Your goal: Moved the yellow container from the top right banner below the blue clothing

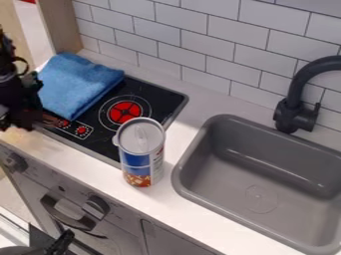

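Observation:
The black gripper [35,115] is at the left edge, low beside the front left corner of the stove and next to the blue cloth. That folded blue cloth [79,82] lies over the back left part of the black stove [100,137]. A cylindrical container [142,154] with a pale grey lid and a white, blue and orange-brown label stands upright at the stove's front right corner, well to the right of the gripper. Its label is not plainly yellow.
To the right is a grey sink [233,199] with a black faucet [296,107] behind it. A white tiled wall [193,40] runs along the back, and a wooden panel [59,25] rises at the back left. Knobs and a handle line the cabinet front.

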Controlling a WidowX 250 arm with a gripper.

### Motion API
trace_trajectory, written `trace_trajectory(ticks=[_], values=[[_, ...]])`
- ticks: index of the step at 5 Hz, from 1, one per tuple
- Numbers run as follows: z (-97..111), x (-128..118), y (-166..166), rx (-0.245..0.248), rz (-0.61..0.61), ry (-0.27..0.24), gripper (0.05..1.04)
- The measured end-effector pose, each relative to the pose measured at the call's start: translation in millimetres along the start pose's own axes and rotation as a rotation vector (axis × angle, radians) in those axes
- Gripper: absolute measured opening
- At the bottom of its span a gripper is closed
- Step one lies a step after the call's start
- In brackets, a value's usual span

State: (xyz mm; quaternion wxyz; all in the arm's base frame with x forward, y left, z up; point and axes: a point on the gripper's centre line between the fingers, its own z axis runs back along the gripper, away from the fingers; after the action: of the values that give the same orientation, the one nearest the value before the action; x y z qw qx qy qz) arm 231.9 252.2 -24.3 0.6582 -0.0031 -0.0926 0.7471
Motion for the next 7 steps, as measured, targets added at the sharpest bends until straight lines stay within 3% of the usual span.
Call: trace_trajectory(ticks=[2,6,7], values=[[-21,-8,-10,-0.038,-0.079,0.056,0.377],[-25,-11,-20,-0.012,-0.098,0.077,0.377],[-26,-11,-24,-0.01,-0.116,0.098,0.421]])
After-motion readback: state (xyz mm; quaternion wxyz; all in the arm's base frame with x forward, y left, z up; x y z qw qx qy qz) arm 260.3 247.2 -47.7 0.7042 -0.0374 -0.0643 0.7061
